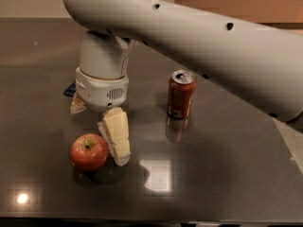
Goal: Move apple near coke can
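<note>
- The gripper [99, 132] hangs low over the dark table [227, 174], under the thick white wrist of the arm, left of the middle.
- Its jaws look spread. One cream finger [116, 137] slants down to the table, and a piece of the other shows at the left edge of the wrist. Nothing is held between them.
- The apple [89, 151] sits on the table towards the front left, stem up. The near finger is just beside its right flank, touching or almost touching; I cannot tell which.
- So the apple lies left of the lowered finger and a little further from the camera, not squarely between the two fingers. My judgement is that the gripper must shift that way before closing.
- The apple is round, so it has no long axis to line up with.
- The coke can [181, 94] stands upright to the right and further back, well apart from the apple.
- A corner of a dark blue wrapper [69, 90] shows behind the wrist.
</note>
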Controlling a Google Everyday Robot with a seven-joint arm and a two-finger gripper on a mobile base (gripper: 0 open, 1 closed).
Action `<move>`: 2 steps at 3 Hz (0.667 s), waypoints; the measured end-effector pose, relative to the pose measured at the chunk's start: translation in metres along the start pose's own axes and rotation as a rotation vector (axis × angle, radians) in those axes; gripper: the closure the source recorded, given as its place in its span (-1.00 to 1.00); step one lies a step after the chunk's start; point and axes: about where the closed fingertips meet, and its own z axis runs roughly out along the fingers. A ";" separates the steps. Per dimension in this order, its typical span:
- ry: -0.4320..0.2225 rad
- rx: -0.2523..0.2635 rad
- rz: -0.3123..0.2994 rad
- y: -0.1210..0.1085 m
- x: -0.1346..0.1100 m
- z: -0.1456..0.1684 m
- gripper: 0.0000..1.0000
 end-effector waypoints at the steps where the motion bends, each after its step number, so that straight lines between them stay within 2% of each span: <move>1: -0.002 -0.029 -0.034 0.005 -0.006 0.012 -1.00; 2: 0.000 -0.052 -0.065 0.009 -0.012 0.023 -0.70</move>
